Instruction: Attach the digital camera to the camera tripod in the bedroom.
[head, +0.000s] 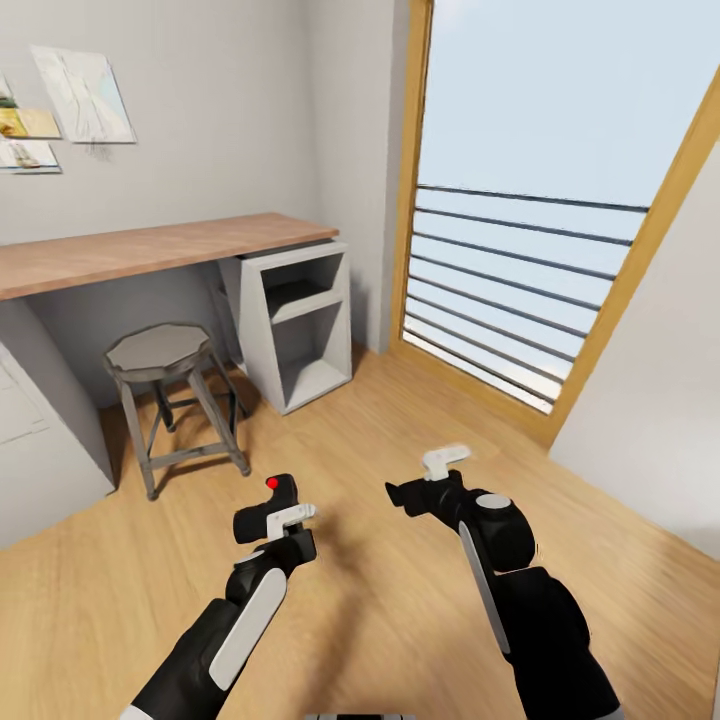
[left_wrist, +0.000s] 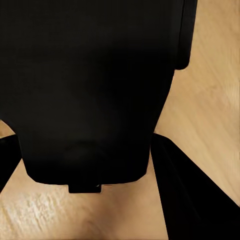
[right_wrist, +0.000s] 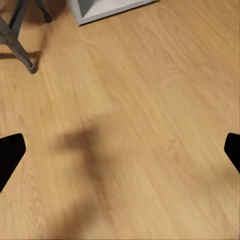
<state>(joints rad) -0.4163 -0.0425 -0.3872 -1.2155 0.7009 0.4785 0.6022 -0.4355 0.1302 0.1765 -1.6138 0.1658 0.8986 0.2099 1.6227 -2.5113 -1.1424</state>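
I have the small black boxy digital camera with the round red button on top (head: 272, 505) pinched in my left gripper (head: 285, 522), held out in front of me above the light wooden plank floor (head: 400, 620). In the left wrist view its dark body (left_wrist: 95, 90) sits between the two fingers, one of which (left_wrist: 182, 190) presses its side, so the grip looks firm.

My right gripper (head: 415, 492) is spread apart and holds nothing; in its wrist view the fingertips (right_wrist: 10, 155) stand wide with bare floor between them.

Ahead of the grippers and off to the left are a grey round metal stool (head: 165, 385) and a long wooden desk top on a white open shelf unit (head: 150, 250); ahead to the right is a tall wood-framed window with horizontal rails (head: 520, 250).

I judge the camera rigid, light and smooth-shelled, so it could twist in a two-finger pinch. I would keep hold across its flat sides, clear of the button and of the underside, which I expect must meet the tripod's plate. It is probably fragile if dropped on this hard floor.
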